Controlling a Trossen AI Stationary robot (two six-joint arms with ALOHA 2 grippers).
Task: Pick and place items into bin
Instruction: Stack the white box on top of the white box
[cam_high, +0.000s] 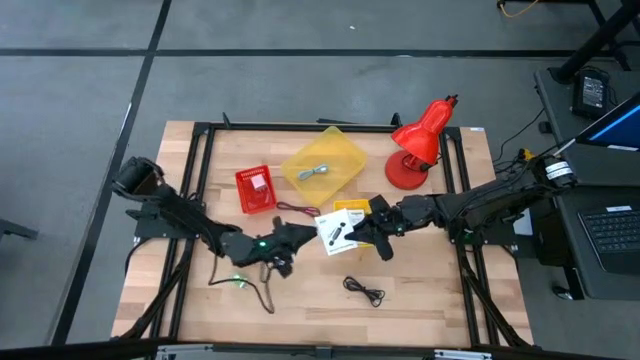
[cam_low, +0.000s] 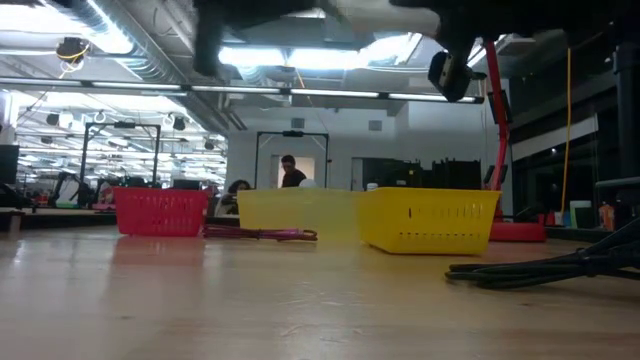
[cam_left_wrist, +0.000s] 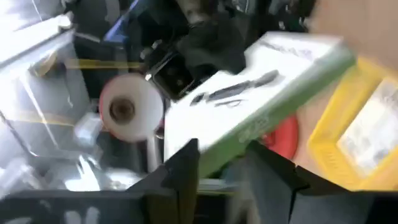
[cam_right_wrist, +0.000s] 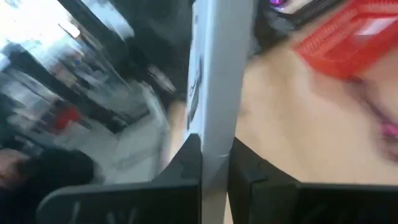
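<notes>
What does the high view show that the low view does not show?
Only the high view shows both grippers meeting at the white card: the right gripper is shut on it, the left gripper beside it. It also shows a small item inside the yellow bin. Only the low view shows the room and people behind. Both show the yellow bin, the red basket and the red lamp.
</notes>
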